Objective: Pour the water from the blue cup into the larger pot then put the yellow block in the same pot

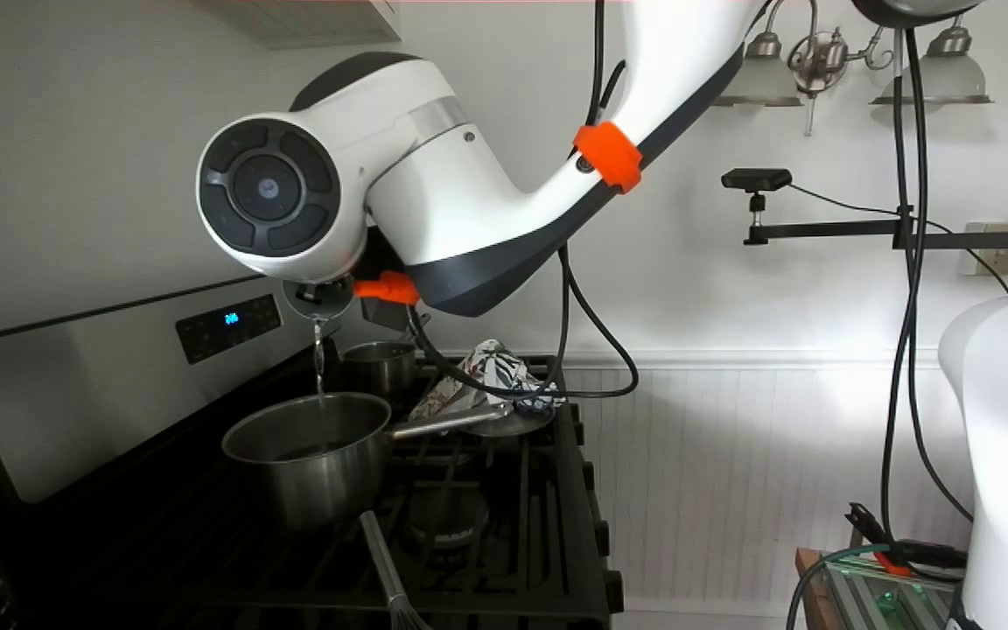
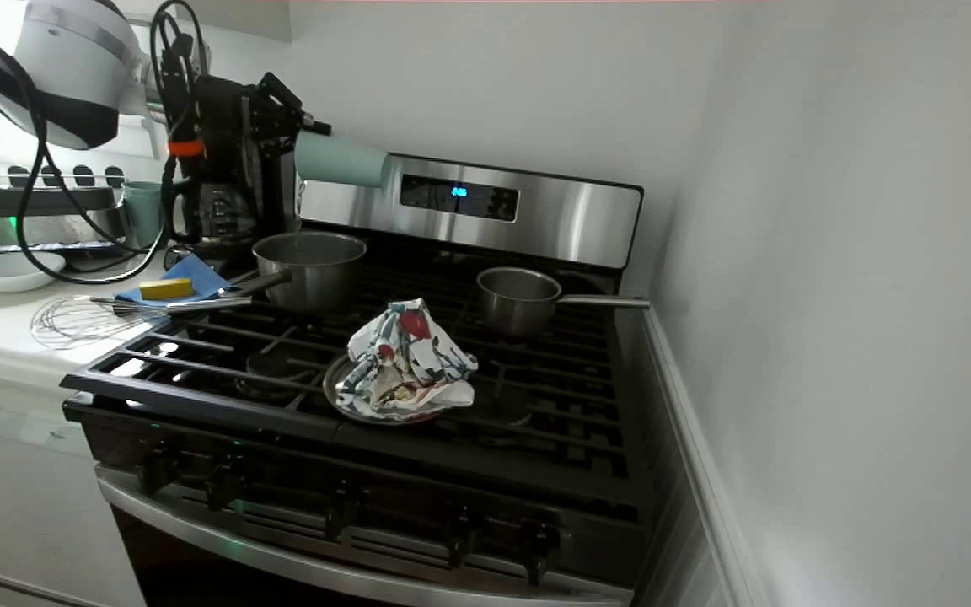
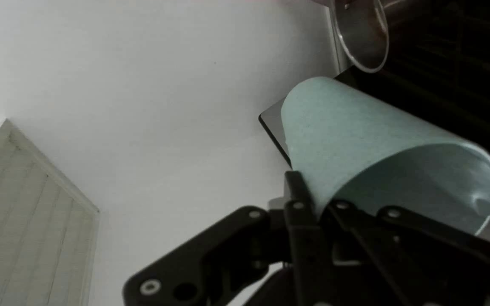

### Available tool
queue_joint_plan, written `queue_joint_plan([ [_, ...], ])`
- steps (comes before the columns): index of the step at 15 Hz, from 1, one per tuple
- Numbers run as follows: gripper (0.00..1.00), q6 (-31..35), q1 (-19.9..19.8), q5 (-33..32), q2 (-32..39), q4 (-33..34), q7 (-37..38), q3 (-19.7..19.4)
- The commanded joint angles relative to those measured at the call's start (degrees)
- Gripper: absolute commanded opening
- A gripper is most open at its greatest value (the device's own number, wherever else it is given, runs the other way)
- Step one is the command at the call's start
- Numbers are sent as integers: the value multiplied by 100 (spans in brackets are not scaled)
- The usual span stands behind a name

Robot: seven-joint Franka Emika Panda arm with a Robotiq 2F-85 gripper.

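The blue cup [image 2: 340, 159] is pale bluish-green and lies tipped on its side in the air, mouth toward the larger pot's side. My gripper [image 3: 319, 206] is shut on the cup's wall at the rim, one finger inside and one outside. A thin stream of water [image 1: 319, 354] falls from the rim into the larger pot [image 1: 316, 490], which also shows in an exterior view [image 2: 317, 278]. The pot stands on the stove, its long handle pointing outward. The yellow block [image 2: 167, 289] lies on a blue cloth [image 2: 199, 274] on the counter beside the stove.
A smaller steel pot [image 2: 519, 303] stands on the back burner. A patterned cloth [image 2: 405, 362] sits on a round pan at the front. A whisk [image 2: 72, 322], a white bowl [image 2: 9, 274], a coffee maker [image 2: 220, 215] and another bluish cup [image 2: 142, 215] are on the counter.
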Motion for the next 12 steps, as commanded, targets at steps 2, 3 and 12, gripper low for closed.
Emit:
queue_joint_plan([
  [2,1,119,-18,591,43,184,184,-96],
  [3,1,163,-37,801,31,215,211,-116],
  [12,1,1162,-218,2798,-231,433,-42,-355],
])
